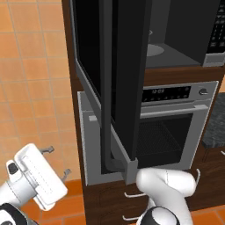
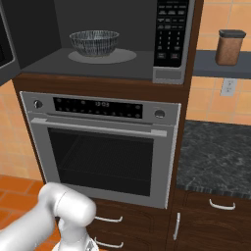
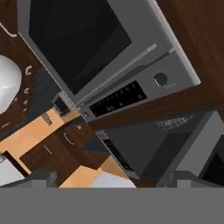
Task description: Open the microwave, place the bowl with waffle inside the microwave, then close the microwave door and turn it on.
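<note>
Microwave (image 2: 166, 44): open, grey cavity exposed above the steel oven (image 2: 100, 147) | microwave door (image 1: 116, 83): swung wide, edge-on to the left camera | bowl (image 2: 94, 42): upright on the round plate inside the cavity | gripper (image 3: 111, 179): fingers (image 3: 39, 177) spread apart, holding nothing, in front of the oven.

A home kitchen, rendered. Tall dark-wood cabinet column holds a built-in microwave (image 2: 122, 39) above a steel oven (image 2: 100, 147) with knobs and a display strip. Below the oven — wood drawers (image 2: 127, 223) with curved metal handles. To the right, a dark stone counter (image 2: 215, 157) over a wood cabinet, a wall socket (image 2: 226, 87) above it, and a shelf carrying a brown jar (image 2: 230, 47). Orange-tan wall tiles (image 1: 30, 66) and a terracotta tiled floor (image 2: 14, 188).
</note>
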